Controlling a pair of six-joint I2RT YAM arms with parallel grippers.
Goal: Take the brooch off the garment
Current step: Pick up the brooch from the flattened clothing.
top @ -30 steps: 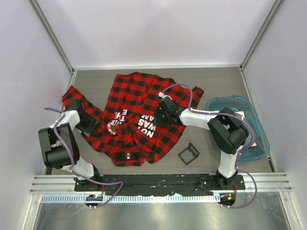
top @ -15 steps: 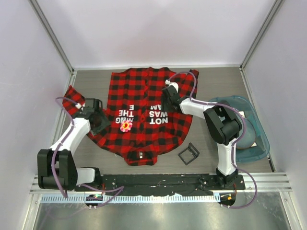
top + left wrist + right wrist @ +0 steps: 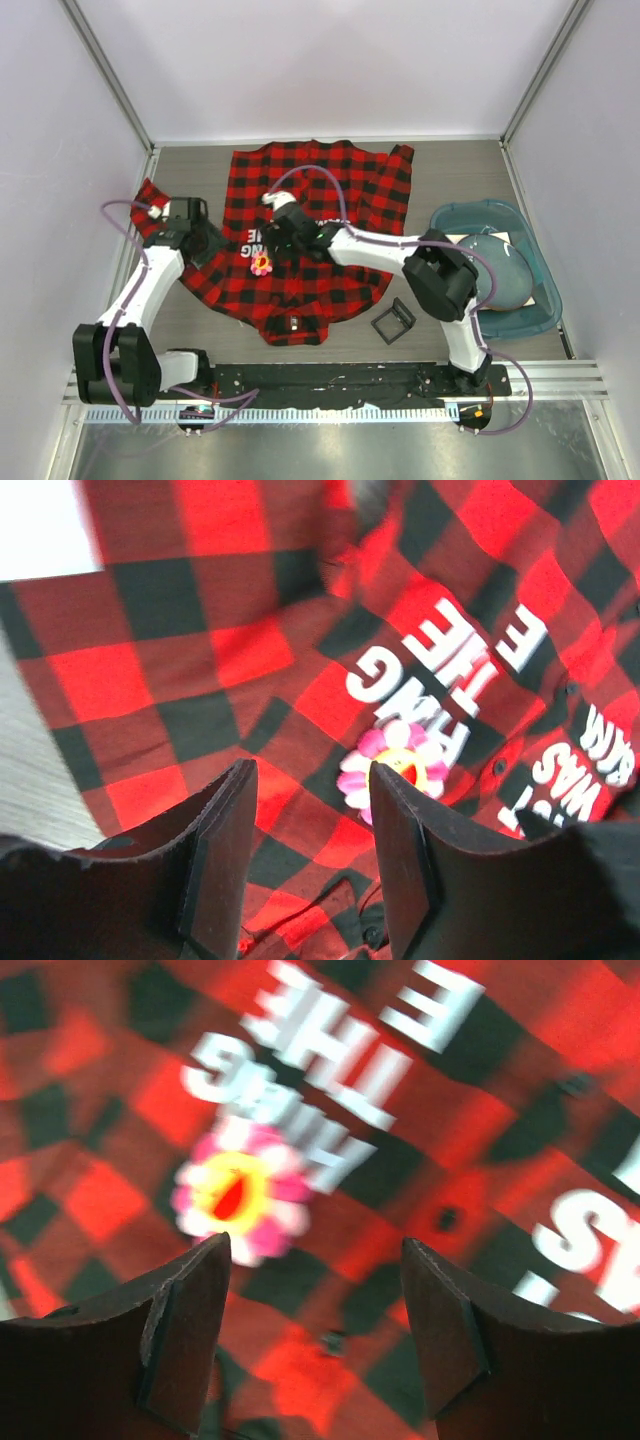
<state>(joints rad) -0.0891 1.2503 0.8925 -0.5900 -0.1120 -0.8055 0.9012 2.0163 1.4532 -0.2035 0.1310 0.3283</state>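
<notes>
The garment [image 3: 330, 190], a red-and-black check shirt with white lettering, lies spread flat in the middle of the table. The brooch [image 3: 261, 264], a small pink flower with a yellow centre, is pinned just below the lettering on its left half. My left gripper [image 3: 214, 250] hovers over the shirt's left edge, open, with the brooch [image 3: 395, 765] just past its right fingertip and only cloth [image 3: 120, 670] under the gap. My right gripper [image 3: 277, 248] hangs over the lettering, open wide, with the brooch [image 3: 240, 1195] just beyond its left finger [image 3: 190, 1330].
A small black square frame [image 3: 394, 321] lies on the table off the shirt's lower right. A teal bin [image 3: 452, 217] holding a grey rounded thing stands at the right edge. Enclosure walls close in the back and sides.
My right arm swung from the shirt's upper right to the lettering beside the brooch, and its jaws spread wider. The left arm shifted only slightly. The shirt stayed flat.
</notes>
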